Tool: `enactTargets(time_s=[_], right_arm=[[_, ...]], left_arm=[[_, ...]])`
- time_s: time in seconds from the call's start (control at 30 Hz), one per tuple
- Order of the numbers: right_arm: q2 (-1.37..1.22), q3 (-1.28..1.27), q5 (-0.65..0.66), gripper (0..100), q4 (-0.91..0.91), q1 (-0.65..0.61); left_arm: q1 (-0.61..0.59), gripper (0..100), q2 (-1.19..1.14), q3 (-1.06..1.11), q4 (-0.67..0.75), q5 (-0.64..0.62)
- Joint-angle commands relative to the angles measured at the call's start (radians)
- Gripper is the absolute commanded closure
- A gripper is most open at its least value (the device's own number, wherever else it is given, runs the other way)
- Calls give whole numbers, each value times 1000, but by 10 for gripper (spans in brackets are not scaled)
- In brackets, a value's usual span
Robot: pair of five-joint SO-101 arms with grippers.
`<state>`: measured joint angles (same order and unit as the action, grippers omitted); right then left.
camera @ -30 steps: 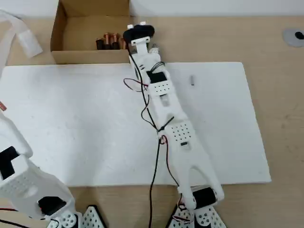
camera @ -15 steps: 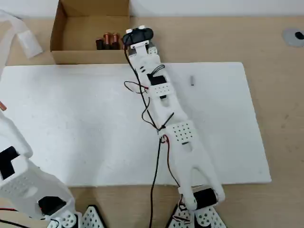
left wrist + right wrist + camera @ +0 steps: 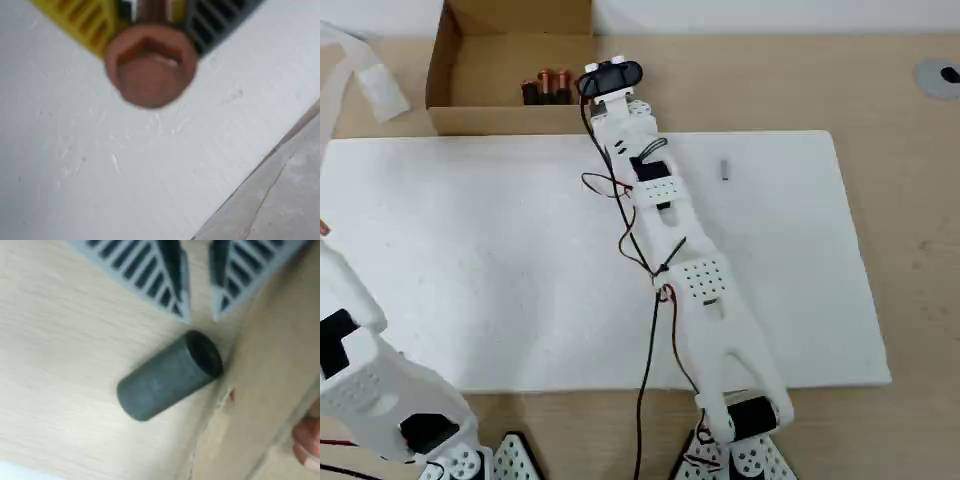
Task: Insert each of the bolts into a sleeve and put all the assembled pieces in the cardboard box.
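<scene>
The left gripper [image 3: 151, 12] gripped a copper bolt [image 3: 150, 67] over the white foam board [image 3: 100, 170]. The right gripper [image 3: 199, 310] — fingers narrowly apart, holding nothing — hung above a dark sleeve [image 3: 167, 377] lying on the wooden table [image 3: 55, 340], just beside the right wall of the cardboard box [image 3: 500, 120] — assembled pieces [image 3: 548, 86] lay inside.

The bolt [image 3: 150, 70] is copper-toned metal with a dull, smooth sheen, set between ribbed plastic fingers [image 3: 85, 20] — one yellow, one grey. The sleeve [image 3: 167, 377] is dark grey, matt and smooth. The table [image 3: 60, 340] shows pale wood grain. Across the high view's middle the white board [image 3: 500, 250] looks flat and mostly smooth; the cardboard box [image 3: 500, 120], upper left, is matt brown card.
</scene>
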<state>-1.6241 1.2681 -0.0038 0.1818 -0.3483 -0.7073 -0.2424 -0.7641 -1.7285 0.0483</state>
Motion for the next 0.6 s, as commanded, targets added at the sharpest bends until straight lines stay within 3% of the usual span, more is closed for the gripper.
enactTargets(time_s=[0.0, 0.17, 0.37, 0.5, 0.57], right_arm=[[-8, -22, 28, 988, -25, 30], [1, -8, 28, 984, -31, 28], [-2, 213, 28, 985, -11, 39], [5, 417, 28, 986, 242, 42], [67, 397, 28, 986, 400, 54]], left_arm=[[-15, 993, 64, -52, 14, 9], [-12, 993, 59, -52, 14, 8], [0, 993, 67, -98, 11, 9], [58, 995, 77, -144, -28, 32], [86, 996, 111, -129, -26, 29]])
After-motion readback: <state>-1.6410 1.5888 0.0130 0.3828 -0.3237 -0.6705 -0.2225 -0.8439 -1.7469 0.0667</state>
